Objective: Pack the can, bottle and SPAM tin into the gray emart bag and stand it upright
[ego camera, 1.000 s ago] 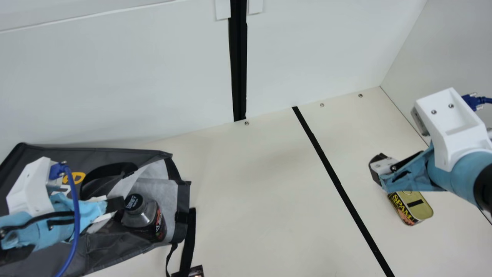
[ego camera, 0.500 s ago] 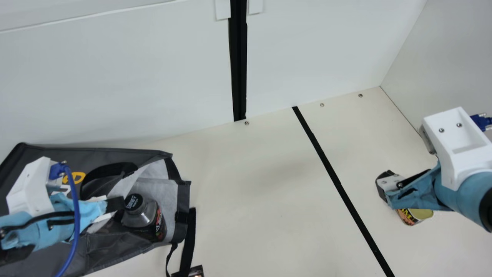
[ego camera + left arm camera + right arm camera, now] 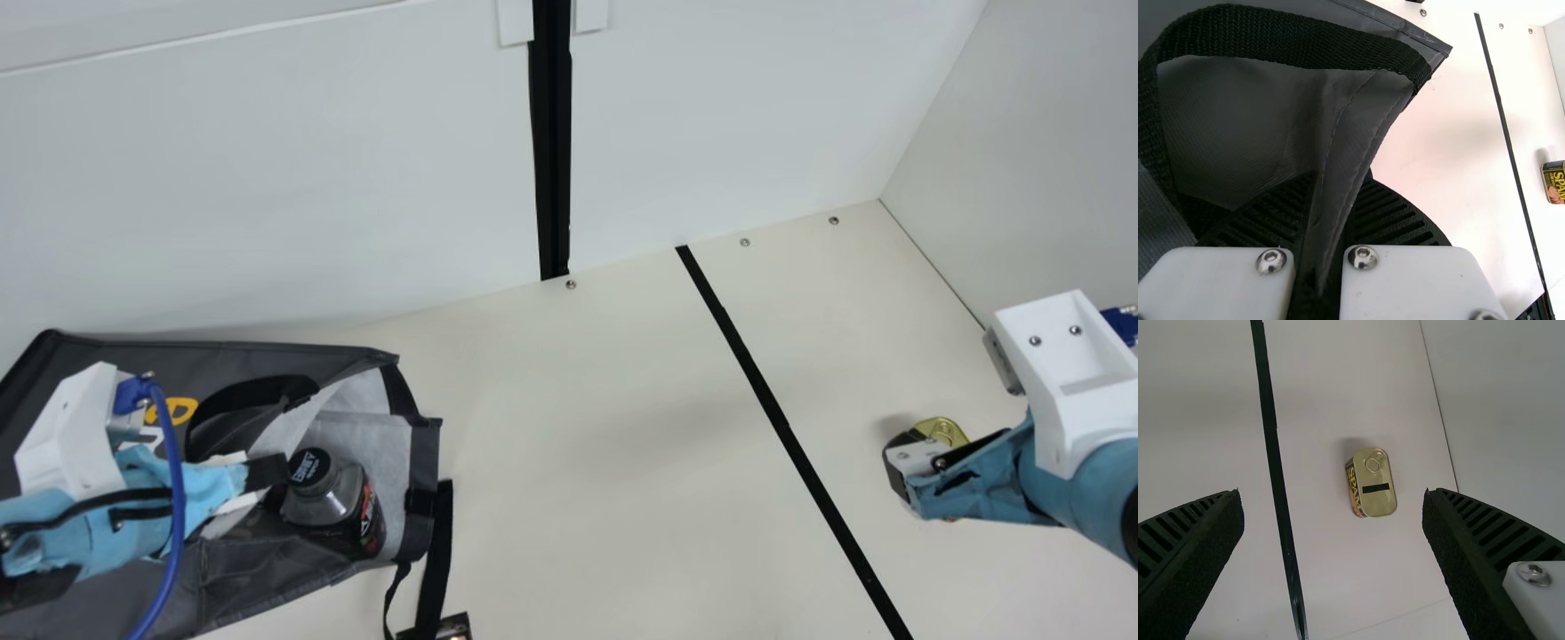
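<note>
Cream surface (image 3: 622, 444): running out to pale walls (image 3: 267, 204), with a black line (image 3: 793, 449) crossing it between the bag's side and the tin's side.
Gray bag (image 3: 293, 354): lying on its side toward 8 o'clock in the main view, its mouth gaping toward 4 o'clock; we are leaving the standing up for last, we are guessing.
Bottle (image 3: 327, 498): resting just inside the mouth, cap showing; we are counting it as packed, though it is perhaps needing a nudge deeper.
Dark item (image 3: 456, 626): poking in toward 7 o'clock beside a loose strap (image 3: 435, 569); we are not managing to tell what it is.
Can: leaving us unsure, since we are finding nothing that is settling whether it is packed.
SPAM tin (image 3: 1377, 500): sitting lid up toward 4 o'clock, well apart from the bag; we are treating its packing as undone and as the step in hand.
Left claw (image 3: 267, 472): pinching a fold of the bag's fabric at the mouth, probably steadying the opening.
Right claw (image 3: 1333, 495): hanging above the tin with its fingers spread wide, holding nothing.
</note>
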Controlling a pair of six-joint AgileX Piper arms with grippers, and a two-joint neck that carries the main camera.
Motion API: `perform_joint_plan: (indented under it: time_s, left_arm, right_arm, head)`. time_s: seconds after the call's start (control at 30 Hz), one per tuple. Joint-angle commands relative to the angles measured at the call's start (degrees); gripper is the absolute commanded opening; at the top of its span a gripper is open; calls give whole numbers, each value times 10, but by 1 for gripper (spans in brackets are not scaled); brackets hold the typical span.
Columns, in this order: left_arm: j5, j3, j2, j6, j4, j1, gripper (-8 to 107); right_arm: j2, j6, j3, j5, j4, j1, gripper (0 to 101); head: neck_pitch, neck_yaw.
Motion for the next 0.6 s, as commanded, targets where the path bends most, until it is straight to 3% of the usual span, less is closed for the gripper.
perform_joint_plan:
  time_s: [0.0, 0.57]
  left_arm:
    - [0, 0, 0, 0, 0, 0, -8]
    - [0, 0, 0, 0, 0, 0, -8]
  right_arm:
    - [-1, -4, 2, 0, 5, -6, 95]
    - [-8, -35, 8, 0, 29, -44, 95]
  head:
    - [-13, -1]
    - [-13, -1]
